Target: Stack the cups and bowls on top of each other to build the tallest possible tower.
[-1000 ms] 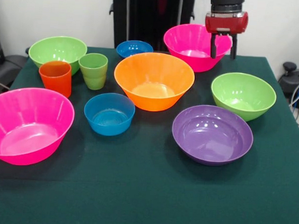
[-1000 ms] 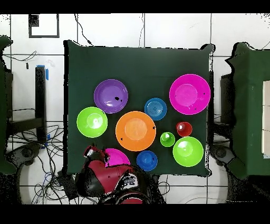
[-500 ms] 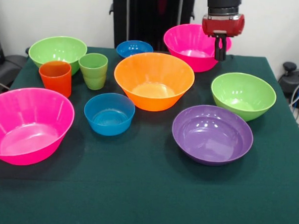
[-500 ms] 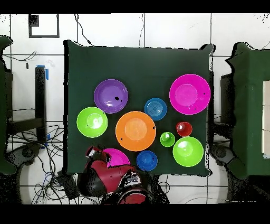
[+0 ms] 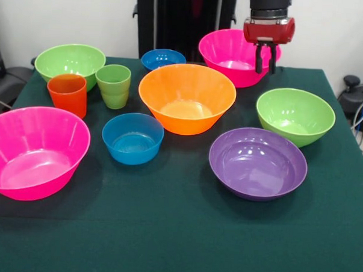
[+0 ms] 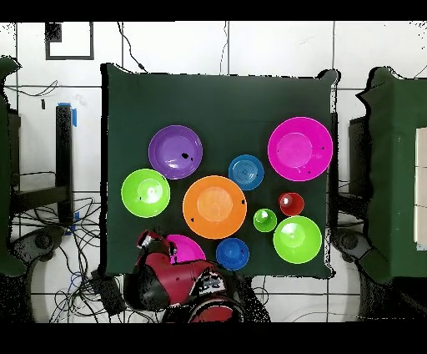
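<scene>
The table has a broad bare strip of green cloth along its near edge in the front view; the far half is crowded. Nothing is stacked.

Largest first: one pink bowl sits at the left edge, slightly over it. A second pink bowl stands at the far side. The orange bowl holds the centre, with narrow gaps all round. One green bowl is near the right edge, another green bowl at the far left corner. The purple bowl lies in front of the right green one. A blue bowl sits left of centre, a smaller blue bowl far back. The orange cup and green cup stand upright, just beside each other.

The arm hangs vertically; its gripper points down over the far pink bowl's right rim, fingers slightly parted, holding nothing.
</scene>
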Motion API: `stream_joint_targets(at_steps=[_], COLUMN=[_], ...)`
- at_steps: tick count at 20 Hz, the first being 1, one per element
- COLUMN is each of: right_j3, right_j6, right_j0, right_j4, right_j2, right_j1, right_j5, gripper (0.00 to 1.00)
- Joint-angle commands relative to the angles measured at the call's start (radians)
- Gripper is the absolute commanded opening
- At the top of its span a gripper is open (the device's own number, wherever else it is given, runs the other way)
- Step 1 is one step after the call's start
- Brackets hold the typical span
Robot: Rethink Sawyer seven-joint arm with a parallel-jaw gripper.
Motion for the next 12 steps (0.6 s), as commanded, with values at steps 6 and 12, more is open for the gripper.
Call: stream_joint_targets(at_steps=[6,12], right_j3=[-0.017,0.010], right_j6=[0.113,0.135], right_j0=[0.016,0.043], right_j4=[0.008,0.034], right_j2=[0.047,0.029], right_j1=[-0.016,-0.029], right_j5=[0.007,-0.003], gripper=[1.00,1.00])
